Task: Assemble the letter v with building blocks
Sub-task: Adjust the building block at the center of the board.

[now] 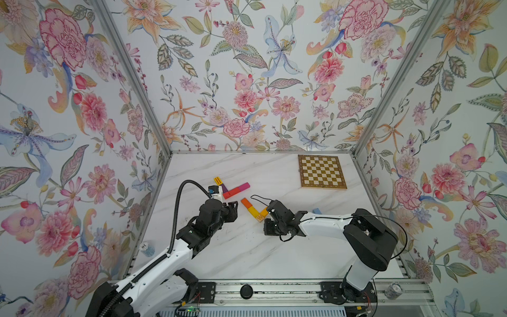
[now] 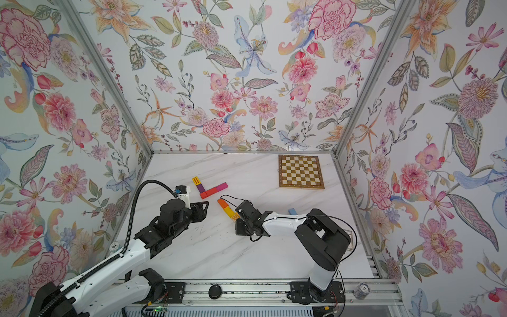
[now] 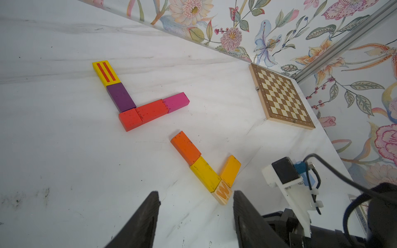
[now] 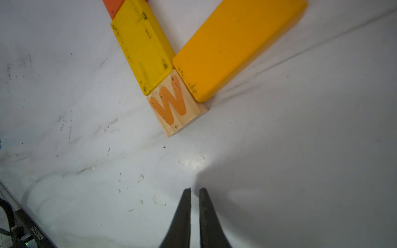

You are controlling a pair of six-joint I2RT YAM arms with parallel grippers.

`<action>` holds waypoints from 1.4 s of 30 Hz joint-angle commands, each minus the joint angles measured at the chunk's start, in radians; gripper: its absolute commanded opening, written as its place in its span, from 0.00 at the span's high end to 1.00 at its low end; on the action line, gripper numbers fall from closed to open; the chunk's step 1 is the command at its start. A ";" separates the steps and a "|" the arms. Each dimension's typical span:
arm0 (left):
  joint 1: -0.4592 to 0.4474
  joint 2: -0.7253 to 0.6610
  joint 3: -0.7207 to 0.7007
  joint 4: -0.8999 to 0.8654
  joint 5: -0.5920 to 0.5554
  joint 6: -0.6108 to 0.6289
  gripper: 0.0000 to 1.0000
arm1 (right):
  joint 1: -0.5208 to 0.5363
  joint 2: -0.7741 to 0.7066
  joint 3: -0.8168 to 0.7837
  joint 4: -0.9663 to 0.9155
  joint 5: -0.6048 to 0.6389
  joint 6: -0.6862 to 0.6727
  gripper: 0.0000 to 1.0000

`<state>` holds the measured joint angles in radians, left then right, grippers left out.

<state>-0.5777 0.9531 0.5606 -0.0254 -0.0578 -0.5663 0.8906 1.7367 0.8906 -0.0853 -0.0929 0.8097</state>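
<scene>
Top views: white marble-look table [image 1: 247,255] w/ grey veins, boxed in by floral-papered walls [image 1: 247,82] on three sides. Alu. posts stand at the corners and a rail [image 1: 288,288] runs along the front edge. L claw [image 1: 234,210] hangs over the table, jaws apart, empty. R claw [image 1: 268,220] faces it. The letter v [image 1: 251,210] lies betw. the two claws: orange + yellow blocks in one row, W cube [image 1: 260,218] at the corner, amber block [image 1: 264,212] as the short arm. Just beyond L claw is a 2nd angle of blocks [image 1: 230,194]: striped yellow, purple, two red, magenta. Chessboard [image 1: 321,171] sits well beyond R claw, near the back wall. Light blue block [image 1: 317,210] lies behind R claw's wrist.

Left wrist: L fingers [image 3: 148,214] stand wide apart w/ nothing betw. them. W cube is just ahead, near one tip. Dark smudges mark the table.

Right wrist: R fingers [image 4: 184,206] are nearly together, thin slit only, gripping nothing. W cube is ahead of the tips, apart from them, touching the yellow & amber blocks. Surface is scuffed, w/ specks, and the arm's shadow falls on it.
</scene>
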 commanded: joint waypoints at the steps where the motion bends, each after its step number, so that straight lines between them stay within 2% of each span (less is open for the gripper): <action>1: 0.010 -0.012 -0.005 -0.024 -0.016 0.002 0.42 | -0.004 0.023 0.018 -0.001 0.020 0.012 0.89; 11: 0.010 -0.004 -0.004 -0.023 -0.022 0.003 0.42 | -0.033 0.043 0.019 0.032 0.017 0.022 0.92; 42: 0.010 0.007 -0.007 -0.028 -0.027 0.009 0.42 | -0.066 0.116 0.039 0.096 -0.037 0.040 0.92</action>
<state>-0.5777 0.9558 0.5606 -0.0326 -0.0605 -0.5663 0.8303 1.8149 0.9276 0.0410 -0.1276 0.8360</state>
